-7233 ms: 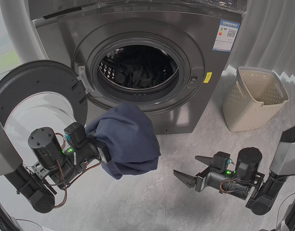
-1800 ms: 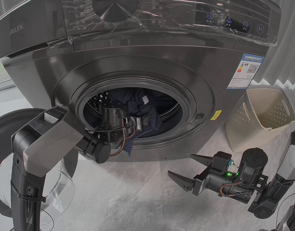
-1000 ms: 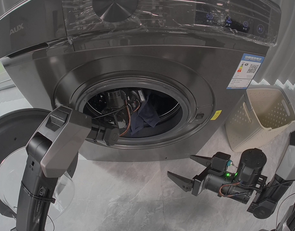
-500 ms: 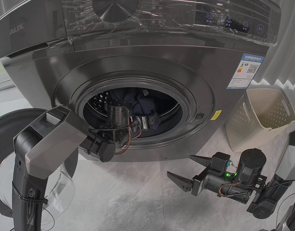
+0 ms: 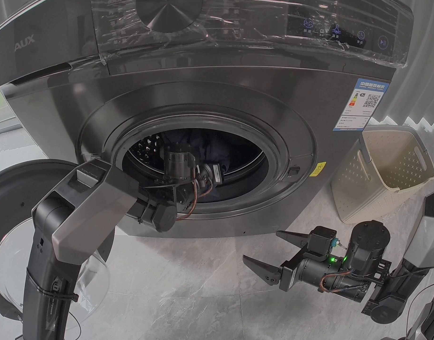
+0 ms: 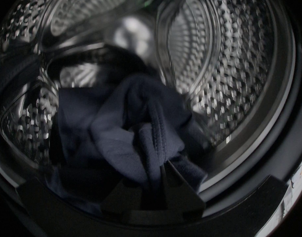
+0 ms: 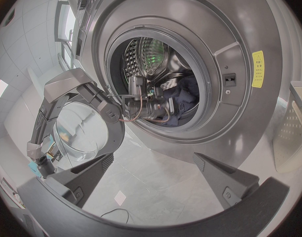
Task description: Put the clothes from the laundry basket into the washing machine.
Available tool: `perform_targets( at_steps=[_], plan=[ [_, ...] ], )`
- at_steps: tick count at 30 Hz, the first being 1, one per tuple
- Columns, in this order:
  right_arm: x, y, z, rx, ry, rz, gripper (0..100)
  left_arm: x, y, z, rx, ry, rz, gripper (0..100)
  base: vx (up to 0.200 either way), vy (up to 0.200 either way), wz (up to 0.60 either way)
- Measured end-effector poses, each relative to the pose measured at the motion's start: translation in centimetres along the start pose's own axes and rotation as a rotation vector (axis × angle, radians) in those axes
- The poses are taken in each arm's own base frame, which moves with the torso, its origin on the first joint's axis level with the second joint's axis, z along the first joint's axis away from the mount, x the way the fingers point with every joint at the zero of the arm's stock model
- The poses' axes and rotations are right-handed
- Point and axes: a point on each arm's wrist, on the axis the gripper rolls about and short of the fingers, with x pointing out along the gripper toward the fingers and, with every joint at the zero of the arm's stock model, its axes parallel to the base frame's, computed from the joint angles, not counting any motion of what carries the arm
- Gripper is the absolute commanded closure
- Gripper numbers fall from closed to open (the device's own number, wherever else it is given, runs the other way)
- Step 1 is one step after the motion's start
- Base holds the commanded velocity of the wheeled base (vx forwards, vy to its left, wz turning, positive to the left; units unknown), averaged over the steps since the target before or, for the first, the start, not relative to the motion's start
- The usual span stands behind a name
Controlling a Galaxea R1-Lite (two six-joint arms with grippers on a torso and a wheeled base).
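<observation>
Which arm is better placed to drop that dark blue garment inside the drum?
Left: the left fingers pinch the garment inside the drum; the right fingers hang open outside, above the floor.

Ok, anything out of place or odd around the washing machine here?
Nothing spilled or damaged. One oddity: crinkled plastic film covers the washing machine's control panel, as if never unwrapped. The navy garment sits inside the drum.

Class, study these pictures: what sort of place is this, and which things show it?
Probably a home laundry area: a front-loading washing machine with its door open, a laundry basket beside it on the tiled floor, and a dark blue garment in the drum.
</observation>
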Motion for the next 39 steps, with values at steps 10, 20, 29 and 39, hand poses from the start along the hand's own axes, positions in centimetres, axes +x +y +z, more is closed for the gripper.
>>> perform_targets(
  at_steps=[10, 20, 29, 39],
  plan=[
    [0.1, 0.0, 0.0, 0.0, 0.001, 0.001, 0, 2.6, 0.4, 6.6, -0.068, -0.319, 0.045, 100, 0.0, 0.0, 0.0],
    [0.1, 0.0, -0.1, 0.002, 0.004, 0.0, 0, 4.3, 1.9, 4.9, -0.081, -0.359, 0.102, 0, 0.0, 0.0, 0.0],
    [0.1, 0.0, -0.2, 0.002, 0.008, 0.0, 0, 3.1, 1.8, 2.4, -0.045, -0.159, 0.128, 0, 0.0, 0.0, 0.0],
    [0.1, 0.1, -0.3, 0.002, 0.013, 0.003, 0, 1.5, 1.8, 0.7, 0.035, 0.016, 0.149, 100, 0.0, 0.0, 0.0]
  ],
)
